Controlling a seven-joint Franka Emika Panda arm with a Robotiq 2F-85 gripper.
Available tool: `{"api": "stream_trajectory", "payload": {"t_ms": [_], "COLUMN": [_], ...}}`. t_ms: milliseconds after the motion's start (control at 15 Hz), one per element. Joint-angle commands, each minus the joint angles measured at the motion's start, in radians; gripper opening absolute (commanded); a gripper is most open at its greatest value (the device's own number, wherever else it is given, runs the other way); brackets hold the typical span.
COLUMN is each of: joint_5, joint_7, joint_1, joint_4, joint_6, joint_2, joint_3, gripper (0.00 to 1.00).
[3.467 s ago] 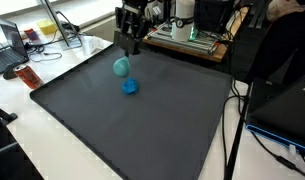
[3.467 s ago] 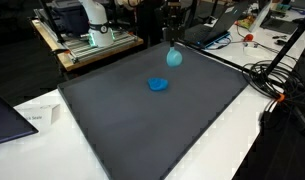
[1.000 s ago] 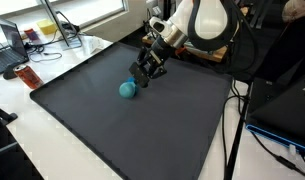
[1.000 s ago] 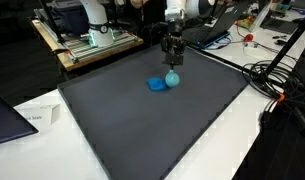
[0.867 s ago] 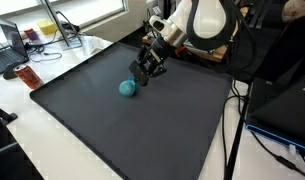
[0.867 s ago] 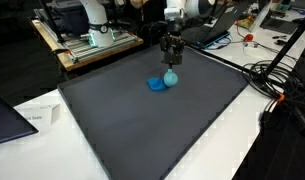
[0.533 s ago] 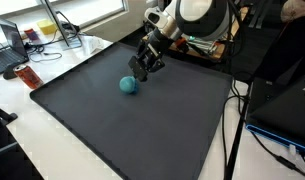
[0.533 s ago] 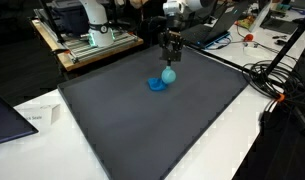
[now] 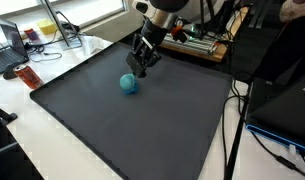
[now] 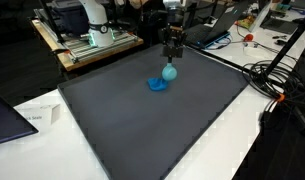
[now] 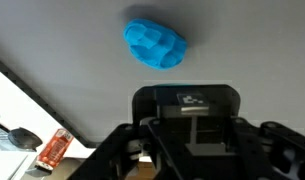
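— Where does the gripper (image 9: 141, 68) stand?

— It is over the far part of the dark mat (image 9: 142, 135), slanting downward, with its fingertips well above the surface in an exterior view.

— What lies nearest it?

— A teal spoon-like tool is held by its handle between the fingertips. In an exterior view taken from across the table, the tool hangs directly under the gripper. A flatter blue lump (image 10: 157, 85) lies just beside the tool, on the side nearer that camera.

— Does the wrist view show both?

— It shows the blue lump, crumpled, on the grey mat ahead of the black gripper body. The tool is possibly hidden behind that housing.

— How do the jaws stand?

— They are partly closed, on the tool's handle.

— Anything else about?

— An orange-red can (image 9: 25, 76) lies on the white table (image 9: 22, 130), near the mat's edge.
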Motion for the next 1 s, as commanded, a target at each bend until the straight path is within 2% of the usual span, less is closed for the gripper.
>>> {"api": "stream_trajectory", "payload": {"t_ms": [0, 467, 933], "joint_5": [0.123, 0.295, 0.399], "joint_7": [-0.171, -0.435, -0.644], "joint_1": [-0.075, -0.172, -0.219], "joint_4": [0.09, 0.259, 0.44], "joint_6": [0.016, 0.055, 0.156], "joint_2": [0.003, 0.044, 0.125], "joint_3": [0.045, 0.086, 0.086], "gripper": [0.22, 0.22, 0.22]}}
